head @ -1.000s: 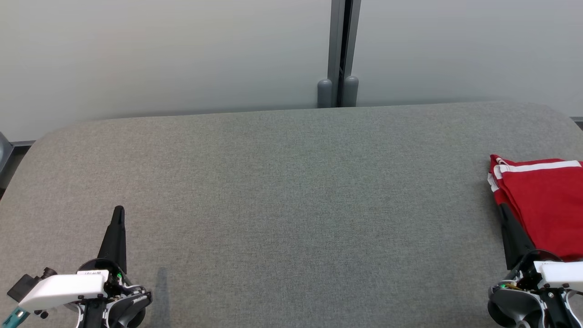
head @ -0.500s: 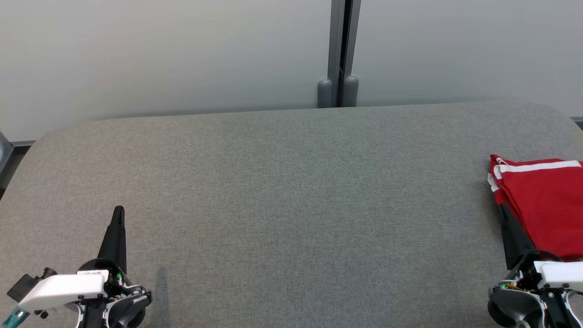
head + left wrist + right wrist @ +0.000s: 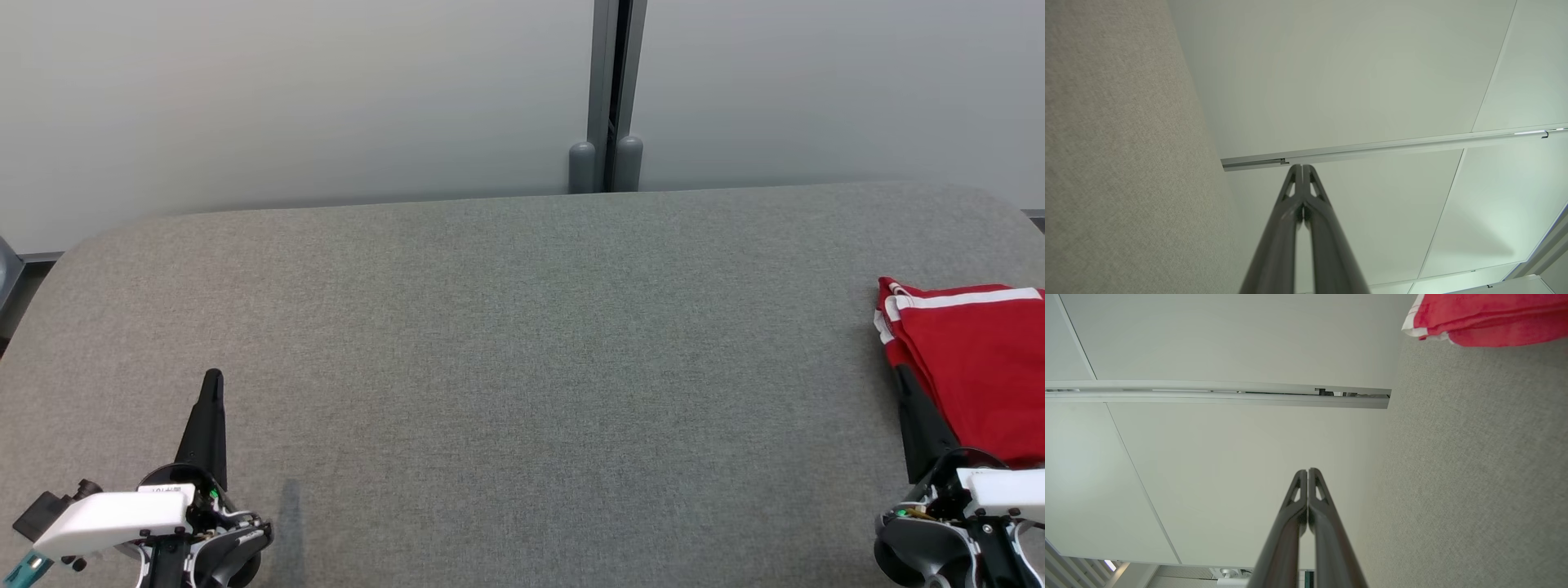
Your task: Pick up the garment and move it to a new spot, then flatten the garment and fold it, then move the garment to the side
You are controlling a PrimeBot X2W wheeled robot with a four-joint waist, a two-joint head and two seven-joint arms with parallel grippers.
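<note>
Two grippers are recorded in the head view. The left gripper [image 3: 212, 377] is seen at the lower left of the frame, its dark fingers pressed together to a single point over the grey fabric table [image 3: 522, 327], with nothing caught between them. The right gripper [image 3: 901, 377] is seen at the lower right, its tips likewise drawn together and laid along the left edge of the garment [image 3: 980, 367]; contact with the cloth cannot be told from here. The garment, red with white stripes, is found folded at the right edge of the frame, resting on the table and cut off by the picture's border. Pale wall panels [image 3: 286, 98] and a grey metal post [image 3: 616, 90] are noted behind the table's far edge. In the left wrist view, the left gripper [image 3: 1301, 167] is shown with its tips meeting at mid-frame and empty; table fabric is seen down the left side, wall panels elsewhere. In the right wrist view, the right gripper [image 3: 1307, 470] is shown with its tips meeting and holding nothing; the garment [image 3: 1494, 314] is seen in the upper right corner, lying on the grey fabric and well apart from the tips.
</note>
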